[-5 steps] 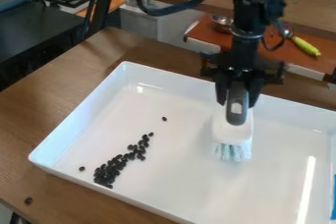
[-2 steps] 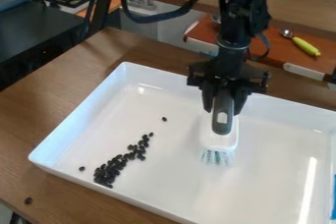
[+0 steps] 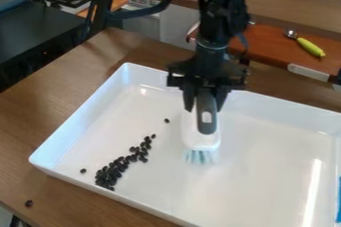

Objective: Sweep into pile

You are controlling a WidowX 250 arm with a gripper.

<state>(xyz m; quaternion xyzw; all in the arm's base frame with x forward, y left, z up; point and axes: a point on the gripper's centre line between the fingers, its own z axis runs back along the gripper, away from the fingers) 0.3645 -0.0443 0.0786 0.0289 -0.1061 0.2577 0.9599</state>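
My black fingers (image 3: 189, 99) clamp the grey-and-white plastic brush (image 3: 200, 139), pale bristles (image 3: 198, 157) beneath them, likely to gather small black beans (image 3: 112, 172) lying view-left of them.

The gripper (image 3: 204, 102) carried the brush (image 3: 199, 135) sideways over the tray (image 3: 266, 161), toward the beans (image 3: 111, 172), and the gap between bristles and beans narrowed steadily.
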